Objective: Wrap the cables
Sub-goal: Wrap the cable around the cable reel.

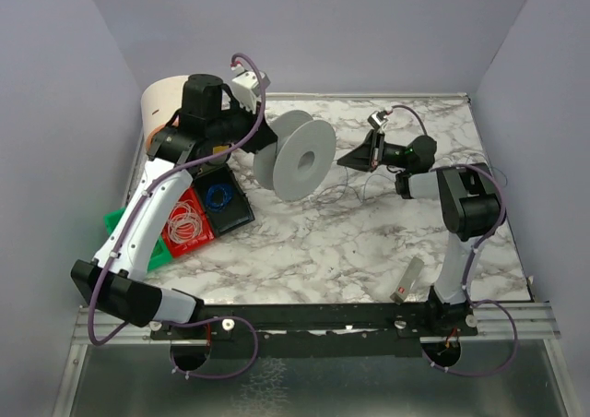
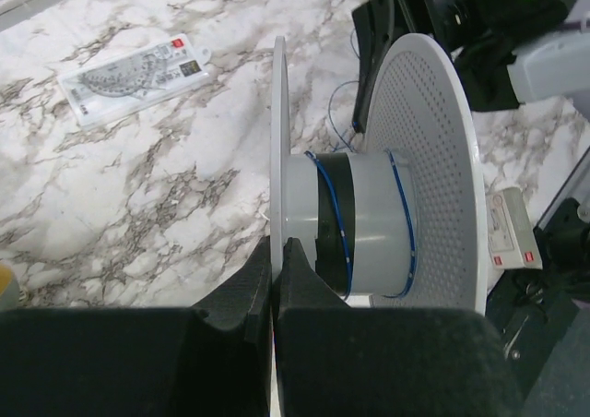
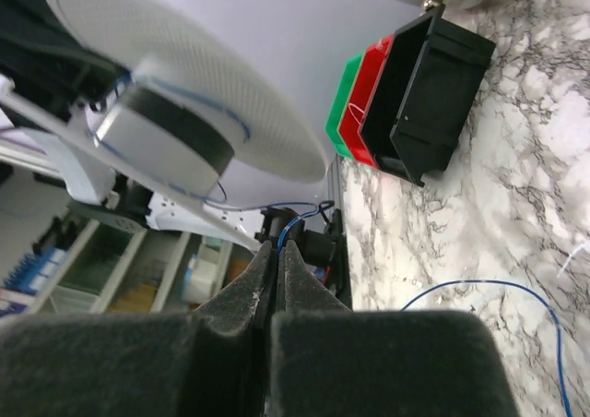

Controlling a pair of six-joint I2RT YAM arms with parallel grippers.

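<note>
Thin blue cable (image 2: 406, 223) wound twice round hub of white spool (image 1: 295, 157), slack trailing over marble surface (image 1: 350, 242). Left gripper (image 2: 275, 251) clamped on spool flange; right gripper (image 3: 277, 249) pinched shut on cable. Best kept taut, fed between flanges.

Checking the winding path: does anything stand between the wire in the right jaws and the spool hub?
Nothing visible does: open air lies between the thin blue wire at the right jaws and the white spool's grey hub.
</note>
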